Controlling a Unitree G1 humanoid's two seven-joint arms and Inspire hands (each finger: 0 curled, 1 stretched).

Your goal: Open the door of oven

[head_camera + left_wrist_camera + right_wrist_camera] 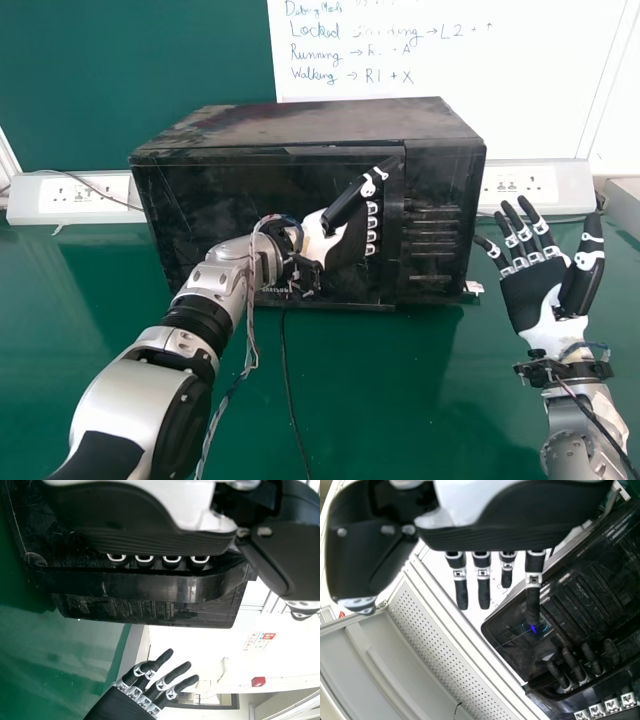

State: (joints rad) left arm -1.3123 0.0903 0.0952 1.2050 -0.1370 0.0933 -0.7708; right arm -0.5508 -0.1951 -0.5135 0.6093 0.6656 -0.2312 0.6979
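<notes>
So the oven [320,125] is sitting on the green surface [420,400] in front of us, and its door [190,220] looks closed; our left hand [345,245] is at the door handle [394,265], fingers [372,222] hooked in behind the bar, with their tips out on the control panel [440,180] side in the right wrist view; the thumb [350,200] is stretched out towards the handle's top end rather than wrapped round it. Our right hand [535,290] is open and holding nothing, just off the oven's panel side. We'd say we're at the start of the pull; how tight the hook is we can't tell, and that's the bit we'd worry about: the fingers look only lightly bent, so a hard tug could slide them off the bar; if the latch is stiff, the whole oven might skid or twist towards us, since nothing is bracing it; the left forearm [215,285] also crosses in front of the door, so if the hinge is on the far side from the handle, as we'd guess, the door could swing straight into it unless we arc out with it; oh, and those loose wires [252,330] along the arm could snag.
</notes>
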